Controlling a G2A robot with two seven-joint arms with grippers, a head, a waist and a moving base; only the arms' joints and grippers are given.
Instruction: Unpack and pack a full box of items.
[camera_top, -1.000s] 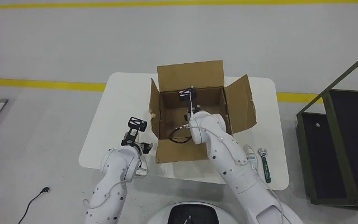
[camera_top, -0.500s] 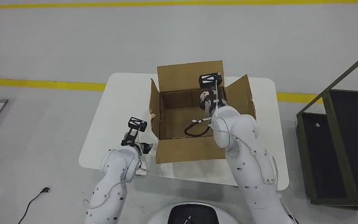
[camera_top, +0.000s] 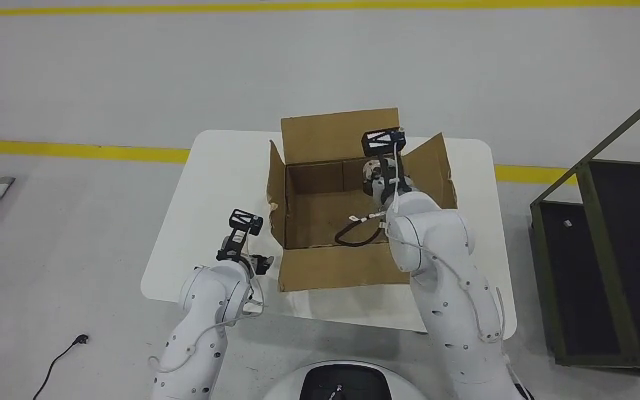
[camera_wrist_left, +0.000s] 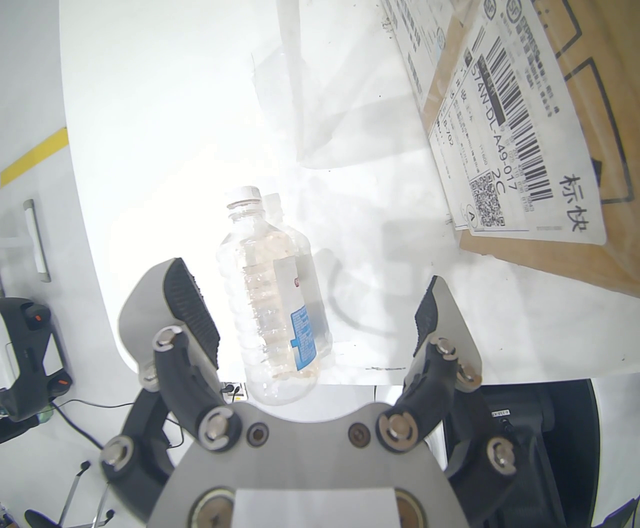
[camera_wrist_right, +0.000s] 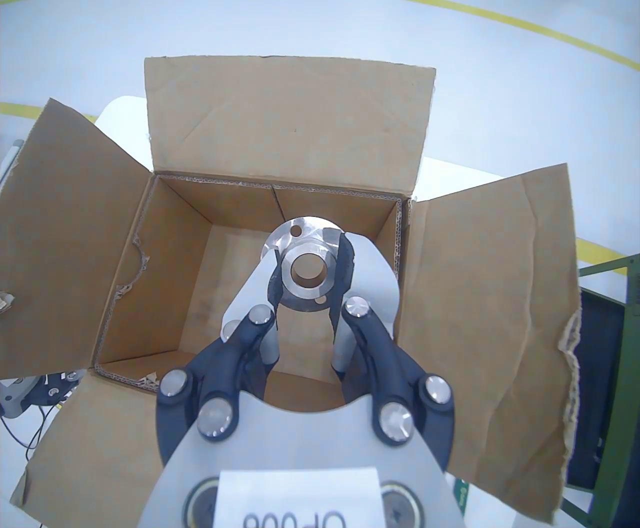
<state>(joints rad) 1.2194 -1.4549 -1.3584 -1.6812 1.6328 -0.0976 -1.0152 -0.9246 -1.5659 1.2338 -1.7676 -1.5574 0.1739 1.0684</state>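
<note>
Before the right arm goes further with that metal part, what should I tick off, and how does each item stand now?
1. Right gripper shut on the metal flange: ok.
2. Flange held over the open cardboard box: ok.
3. Box flaps folded outward: ok.
4. Left gripper open, holding nothing: ok.
5. Plastic bottle lying on the table beside the box, apart from it: ok.
6. Free spot on the table for the flange: cannot tell.

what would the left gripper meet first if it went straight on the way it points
Most likely the clear plastic bottle, on the white table right ahead, between the fingers of the open left gripper, though depth is unclear.
</note>
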